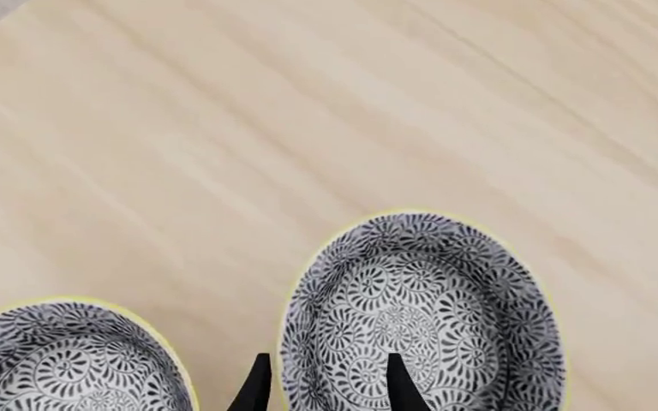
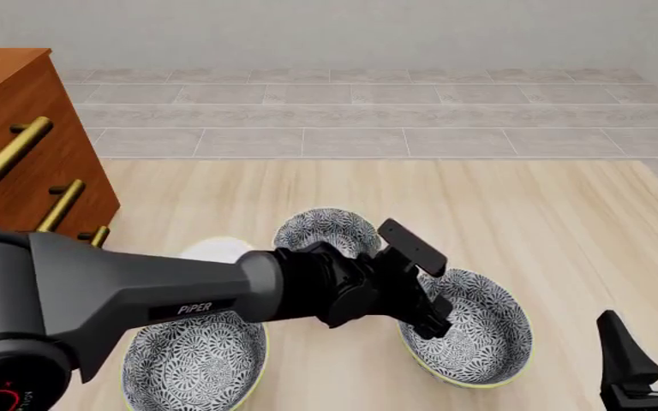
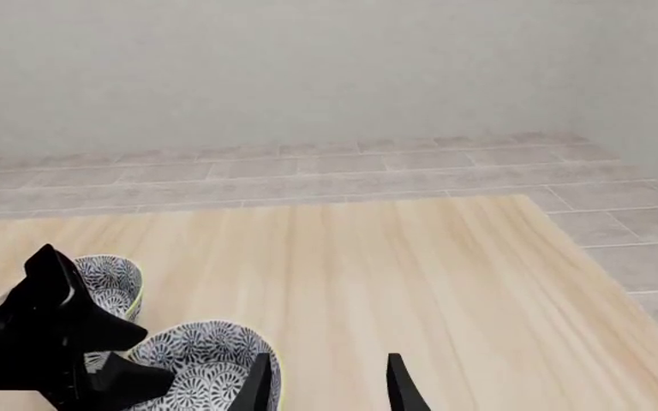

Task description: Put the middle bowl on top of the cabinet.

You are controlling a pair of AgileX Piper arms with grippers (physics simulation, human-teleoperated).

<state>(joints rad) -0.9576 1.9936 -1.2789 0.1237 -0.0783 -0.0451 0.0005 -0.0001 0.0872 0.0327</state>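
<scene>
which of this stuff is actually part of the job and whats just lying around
Part of the job:
middle bowl, under the left gripper
cabinet

Just lying about:
far bowl
near-left bowl
white plate

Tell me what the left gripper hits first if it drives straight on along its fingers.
Most likely the middle bowl: the left gripper is open astride its rim, one finger inside, one outside. How far above it the tips are, the views do not settle.
</scene>
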